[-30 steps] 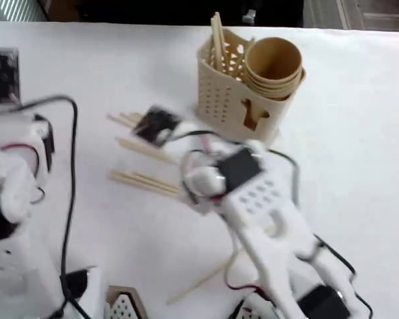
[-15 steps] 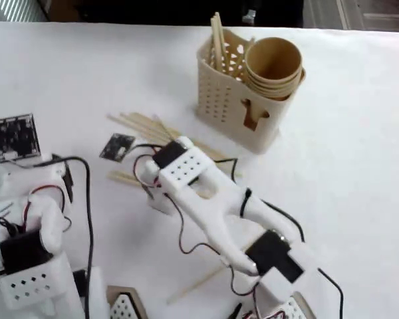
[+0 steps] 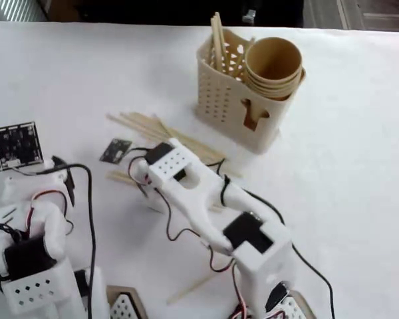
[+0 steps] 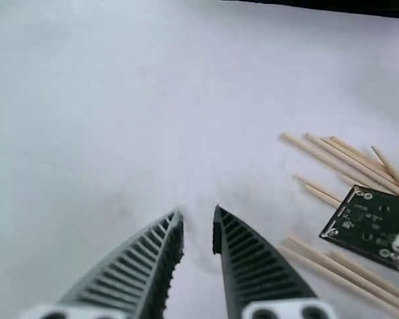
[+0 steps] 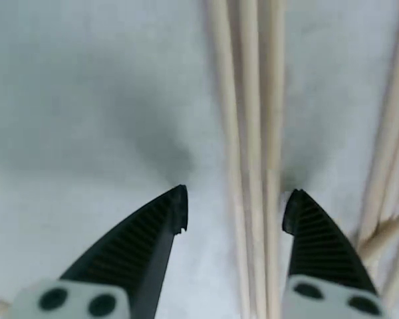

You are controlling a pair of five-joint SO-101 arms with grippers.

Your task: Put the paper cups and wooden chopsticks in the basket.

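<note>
Three loose chopsticks [image 5: 249, 100] lay side by side on the white surface [image 3: 359, 133], right in the gap of the right pincer [image 5: 236, 203]; that pincer was wide open, one jaw either side of the bundle, gripping nothing yet; the sticks' long axis ran the same way the jaws pointed, so they stretched on ahead past the tips; my guess is a squeeze would catch them across their width, which is what you'd want, though I couldn't tell how far above the surface the tips sat

From the high view those sticks were part of a fanned pile [image 3: 153, 126] on the near side of the basket [image 3: 221, 100], with the right arm [image 3: 206, 206] stretched out over it; the basket stood farther back, close to the pile, with the paper cups [image 3: 274, 63] stacked inside and a few upright sticks [image 3: 217, 40] beside them, so the cups part looked done to me

The left pincer [image 4: 198, 216] was barely ajar and empty, over bare surface, with the sticks off to one side next to a small circuit board [image 4: 372, 229]; so the right arm was clearly the nearer one; one stray stick [image 3: 193, 288] lay alone by the right arm's base
</note>
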